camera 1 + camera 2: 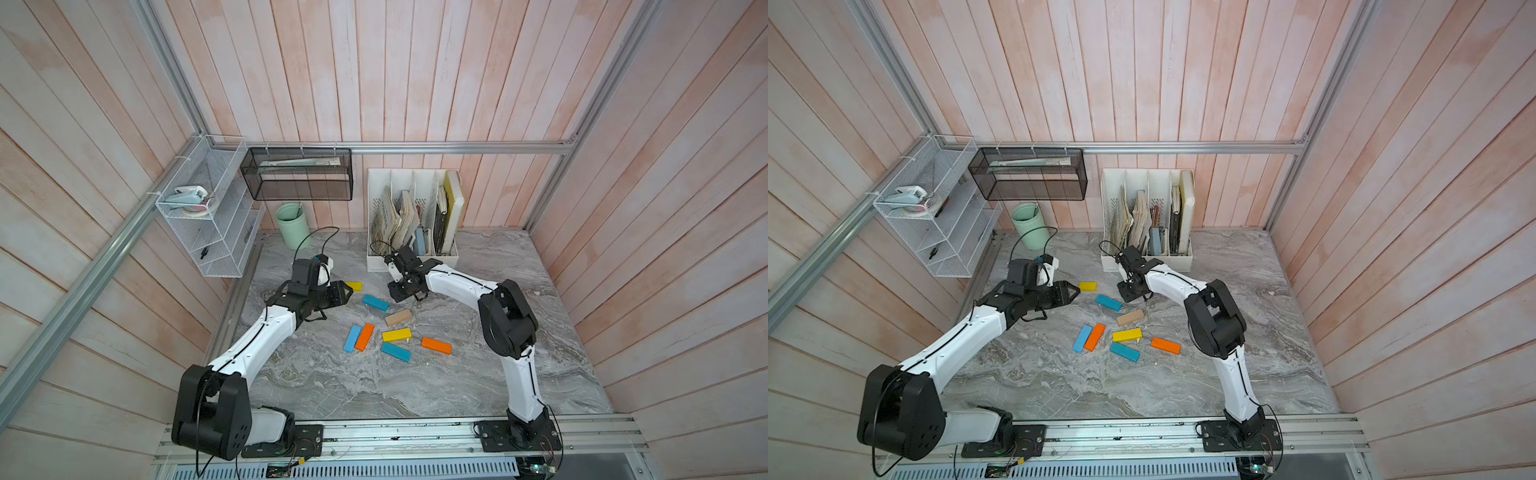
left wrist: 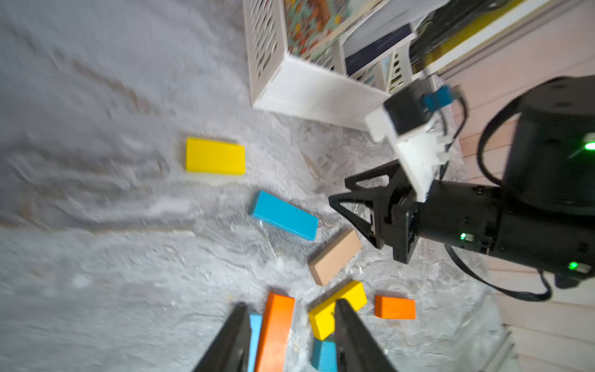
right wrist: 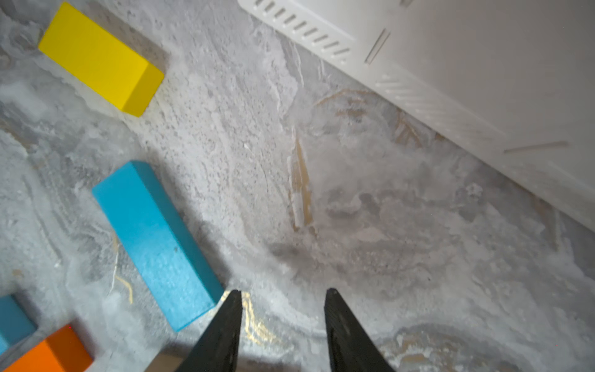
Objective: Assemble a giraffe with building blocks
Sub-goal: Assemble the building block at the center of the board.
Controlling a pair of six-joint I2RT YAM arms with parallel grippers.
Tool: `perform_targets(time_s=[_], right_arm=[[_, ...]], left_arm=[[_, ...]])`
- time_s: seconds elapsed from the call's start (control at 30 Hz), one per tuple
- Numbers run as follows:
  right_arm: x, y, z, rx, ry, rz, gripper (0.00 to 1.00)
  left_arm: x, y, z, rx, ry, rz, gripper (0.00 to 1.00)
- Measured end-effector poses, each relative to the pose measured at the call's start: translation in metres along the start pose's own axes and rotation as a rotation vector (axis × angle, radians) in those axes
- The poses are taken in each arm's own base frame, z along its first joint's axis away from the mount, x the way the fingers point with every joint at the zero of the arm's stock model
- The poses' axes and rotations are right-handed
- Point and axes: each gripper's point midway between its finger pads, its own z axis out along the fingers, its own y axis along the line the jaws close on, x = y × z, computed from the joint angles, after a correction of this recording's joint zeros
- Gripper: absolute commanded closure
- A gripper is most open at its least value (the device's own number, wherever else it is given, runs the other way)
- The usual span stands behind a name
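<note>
**Loose blocks, both grippers empty.** Eight building blocks lie flat and scattered on the marble table (image 1: 332, 386). No giraffe has been laid out yet.

- **Back run:** A yellow block (image 1: 353, 286), a blue block (image 1: 375, 302) and a tan block (image 1: 398, 317) form a rough diagonal on the back half of the table.
- **Middle cluster:** The other five sit near the table's middle. Among them, a second blue bar (image 1: 352, 338) and an orange bar (image 1: 365, 337) lie side by side, touching.
- **Left gripper** (image 2: 291, 304)**:** It hovers just beside the yellow block, fingers apart, with nothing between them.
- **Right gripper** (image 3: 283, 291)**:** It hangs low over bare marble between the blue block's end and the file holder (image 1: 1177, 262) at the back edge. Its fingers are apart and empty. One fingertip is very near the blue block's corner, and whether it touches cannot be told.

**Likely hazards:**
- A descent or sideways move by the right gripper could nudge the blue block or the tan block beside it and skew both.
- The two grippers face each other across a narrow gap, so reaching for neighbouring blocks together risks a collision.
- Lifting either bar of the touching pair would probably drag its partner.
- A grip taken off-centre on a bar may let it pivot and land crooked.
</note>
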Motion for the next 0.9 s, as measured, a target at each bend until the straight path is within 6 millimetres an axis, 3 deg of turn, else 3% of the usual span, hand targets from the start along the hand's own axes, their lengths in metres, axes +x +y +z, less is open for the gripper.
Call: perform_targets(time_s=[0.13, 0.27, 0.47, 0.6, 0.9], right_arm=[[-0.001, 0.002, 0.013, -0.020, 0.013, 0.004, 0.56], [0.004, 0.005, 0.017, -0.042, 0.028, 0.004, 0.58], [0.013, 0.010, 0.022, -0.065, 0.046, 0.004, 0.83], [0.016, 0.014, 0.024, -0.075, 0.044, 0.002, 0.84], [0.021, 0.033, 0.022, -0.130, 0.017, -0.014, 0.85]], left_arm=[[0.016, -0.001, 0.020, -0.016, 0.073, 0.000, 1.00], [0.021, -0.006, 0.045, -0.091, 0.141, 0.057, 1.00], [0.032, 0.012, 0.080, -0.243, 0.203, 0.122, 1.00], [0.041, 0.030, 0.086, -0.316, 0.229, 0.119, 1.00], [0.047, 0.044, 0.100, -0.350, 0.242, 0.117, 1.00]])
